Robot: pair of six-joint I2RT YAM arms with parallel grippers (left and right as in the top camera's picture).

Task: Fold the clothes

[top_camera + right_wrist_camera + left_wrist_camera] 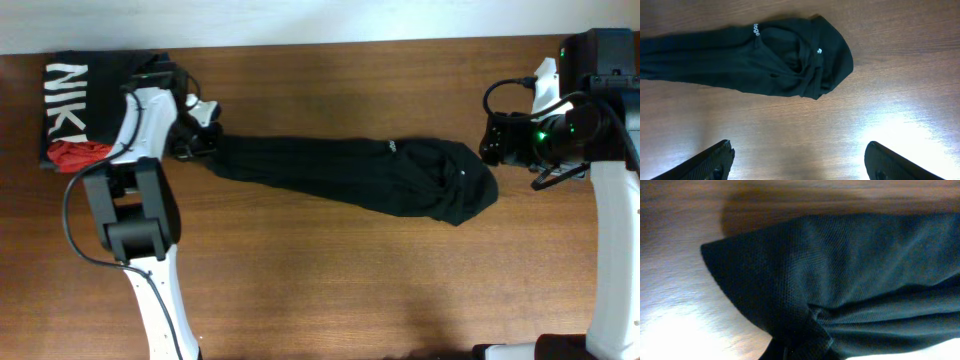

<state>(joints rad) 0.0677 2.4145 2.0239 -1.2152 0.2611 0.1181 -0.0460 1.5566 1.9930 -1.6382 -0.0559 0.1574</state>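
My left arm [165, 295] is white with boxy black joints and a thin black cable [66, 215] looping beside it. My right arm [612, 250] is white too, with a green light [541, 131] on its black wrist; its fingers [715, 160] are rounded black.

Garment [350, 175] stretched left-to-right across desk [330, 290], its left end at left gripper [204, 143]; folded shirt [80, 90] in far-left corner.

The wooden table [330, 290] is carrying a long black garment [350, 175]. Left of that garment, a folded NIKE shirt [70, 95] and a red cloth [78, 152] are lying together.
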